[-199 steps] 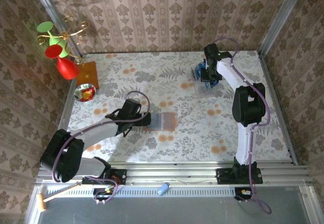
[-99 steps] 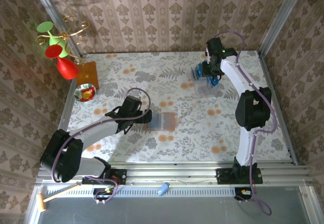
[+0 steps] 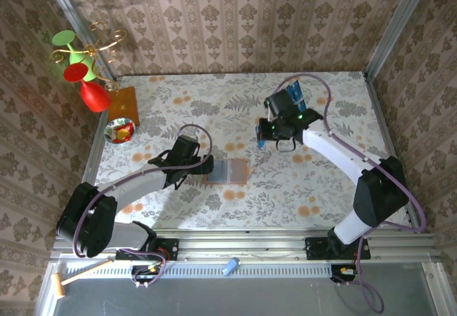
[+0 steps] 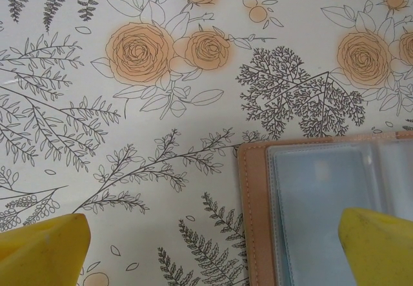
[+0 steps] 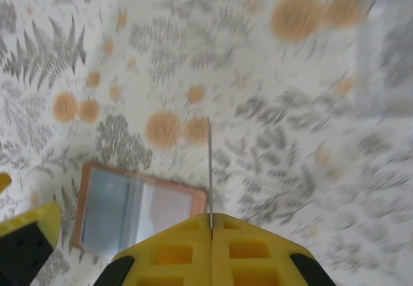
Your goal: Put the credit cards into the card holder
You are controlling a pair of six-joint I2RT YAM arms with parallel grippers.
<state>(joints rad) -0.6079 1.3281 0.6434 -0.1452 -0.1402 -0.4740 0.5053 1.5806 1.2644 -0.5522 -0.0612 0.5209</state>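
Observation:
The card holder (image 3: 228,171) lies open on the flowered table, salmon-brown with clear sleeves inside; it also shows as the card holder (image 4: 322,212) and the card holder (image 5: 139,212). My left gripper (image 3: 206,165) stands open at its left edge, one yellow fingertip (image 4: 381,247) over the sleeve, the other fingertip (image 4: 39,250) over bare table. My right gripper (image 3: 265,138) hovers right of and beyond the holder, shut on one blue credit card (image 3: 262,143). That credit card (image 5: 210,166) looks like a thin edge-on line in the right wrist view. More credit cards (image 3: 294,92) stand at the back right.
A clear plastic rack (image 3: 289,120) sits under the remaining cards, blurred as the rack (image 5: 387,53). At the back left stand red and green cups on a gold stand (image 3: 80,66), a wooden board (image 3: 123,104) and a small bowl (image 3: 119,130).
My right arm has swung from the rack at the back right towards the middle of the table, carrying one card. The left arm and the holder have not moved.

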